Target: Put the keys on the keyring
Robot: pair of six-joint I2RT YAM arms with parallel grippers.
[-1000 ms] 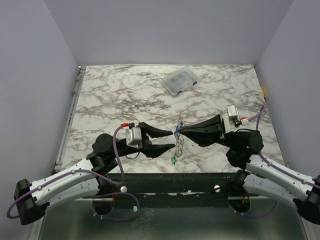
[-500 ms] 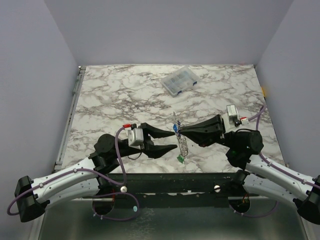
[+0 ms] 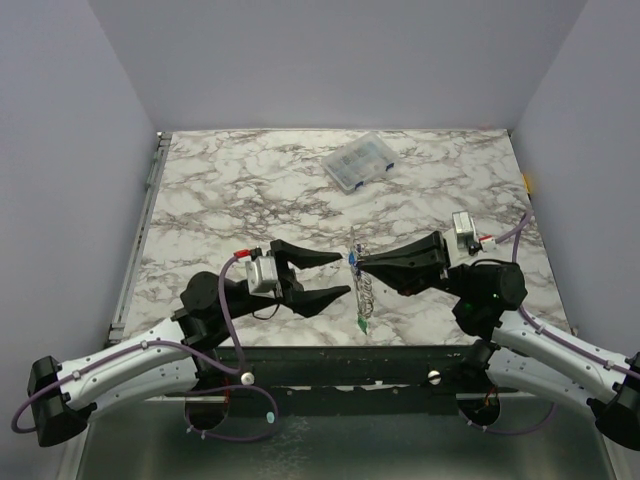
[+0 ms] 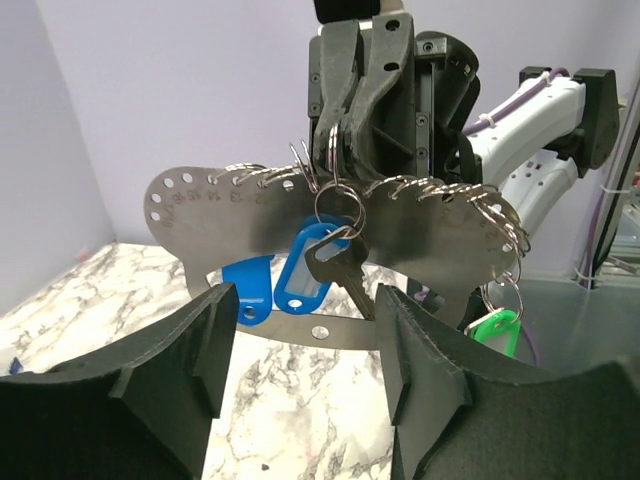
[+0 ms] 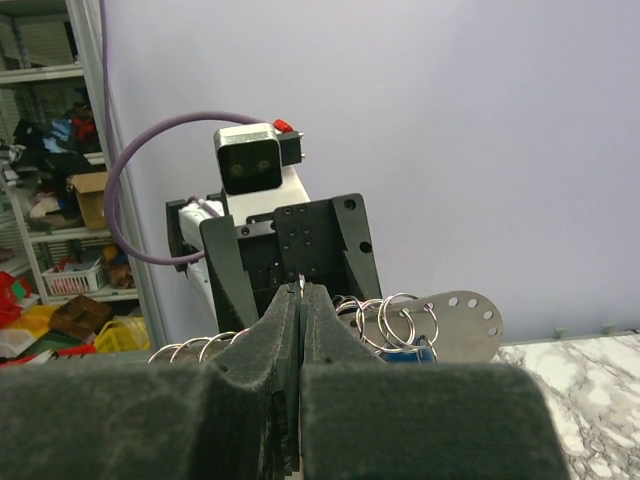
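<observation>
The right gripper (image 3: 362,262) is pinching the keyring (image 4: 420,225) with its fingers (image 5: 255,345) pressed tightly together. It is holding the keyring in the air above the middle of the near edge of the marble table (image 3: 230,200). In the left wrist view the keyring is showing as a flat, silvery, wing-shaped plate with numbered holes along its upper edge. Small split rings are threading through those holes, and the right gripper is gripping it at the top centre from above.

Two blue key tags (image 4: 305,280) are hanging side by side below the centre of the plate, with a bare metal key blade lying across the right one. A green key (image 4: 497,330) tag is dangling from a ring at the plate's right end.

The left gripper (image 3: 345,274) is facing the keyring from the left side with its fingers (image 4: 180,360) spread wide. They are holding nothing, and the keyring is hanging just beyond their tips.

A clear compartment box (image 3: 358,162) is lying near the far edge of the table, well apart from both arms.
</observation>
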